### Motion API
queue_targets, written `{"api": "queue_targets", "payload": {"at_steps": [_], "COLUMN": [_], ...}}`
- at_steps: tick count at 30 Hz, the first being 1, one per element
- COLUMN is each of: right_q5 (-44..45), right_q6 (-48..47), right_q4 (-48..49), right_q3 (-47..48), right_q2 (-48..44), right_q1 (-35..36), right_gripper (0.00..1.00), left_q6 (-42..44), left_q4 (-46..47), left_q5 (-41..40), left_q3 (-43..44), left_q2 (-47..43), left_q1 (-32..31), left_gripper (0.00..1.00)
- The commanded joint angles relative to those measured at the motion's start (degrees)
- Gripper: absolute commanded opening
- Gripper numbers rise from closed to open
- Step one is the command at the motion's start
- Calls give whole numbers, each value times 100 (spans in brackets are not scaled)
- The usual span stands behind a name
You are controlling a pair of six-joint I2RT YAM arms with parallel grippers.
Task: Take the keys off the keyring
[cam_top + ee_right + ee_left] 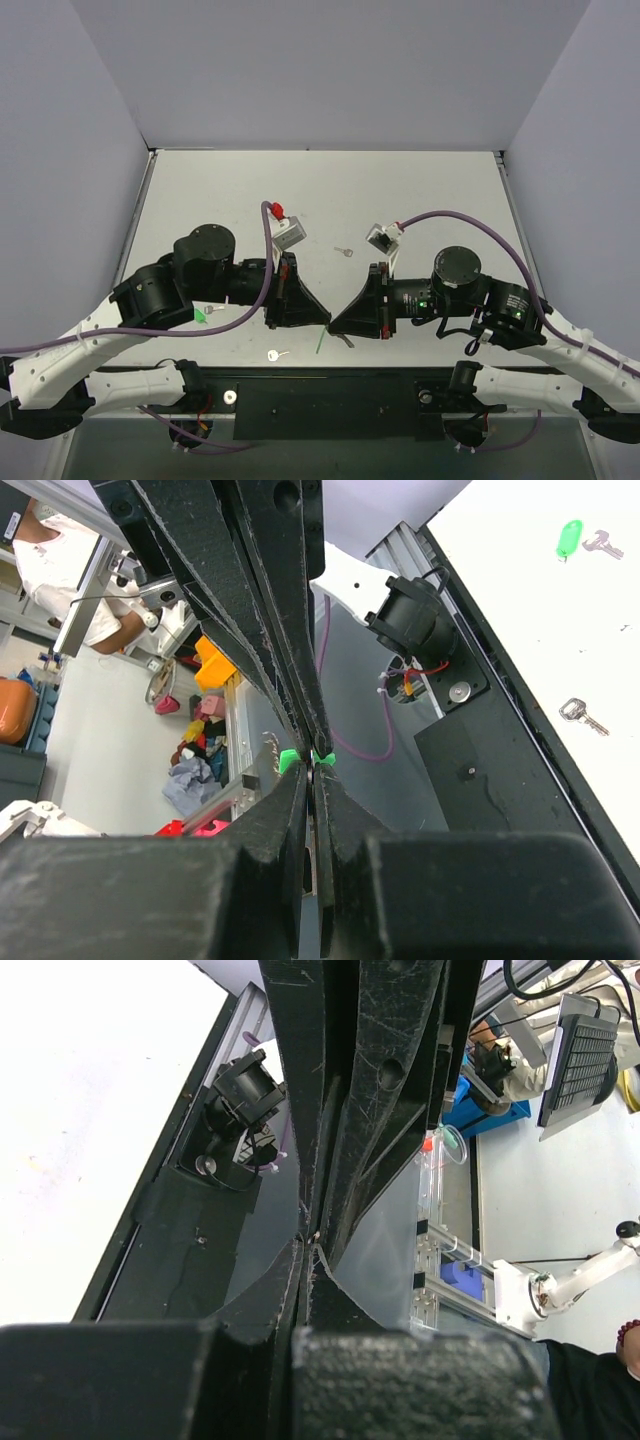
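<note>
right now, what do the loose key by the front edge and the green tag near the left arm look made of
Loose key: likely metal, silvery with a bright sheen. Green tag: probably plastic, smooth, glossy, evenly vivid green; too small to be sure.

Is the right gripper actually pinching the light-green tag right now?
No; the right wrist view shows green plastic of the keyring poking out from behind the closed fingertips of the right gripper.

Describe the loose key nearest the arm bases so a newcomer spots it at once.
Start at the black bar along the near edge of the table. Just beyond it, left of centre, lies a silver key alone on the white top. The other loose keys lie farther back, one beside a green tag.
</note>
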Motion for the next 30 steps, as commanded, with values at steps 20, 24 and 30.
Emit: {"api": "queue_targets", "payload": {"at_steps": [20, 24, 30], "right_q5": [427, 489, 577], "right_q6": [45, 37, 10], "right_q4": [384, 463, 656], "right_q3": [-205, -134, -46], "right_q2": [-342, -342, -315], "right_q1": [199, 200, 208], "right_gripper": [0, 0, 0], "left_q6": [-718, -1043, -1422], "left_q4": [1235, 1788, 2501], "left_q5": [-817, -949, -1029], "left_q3": [-564, -1038, -1602], "left_q2": [-714, -1021, -1294], "left_q1": [-56, -56, -56], "left_gripper": [59, 51, 47]}}
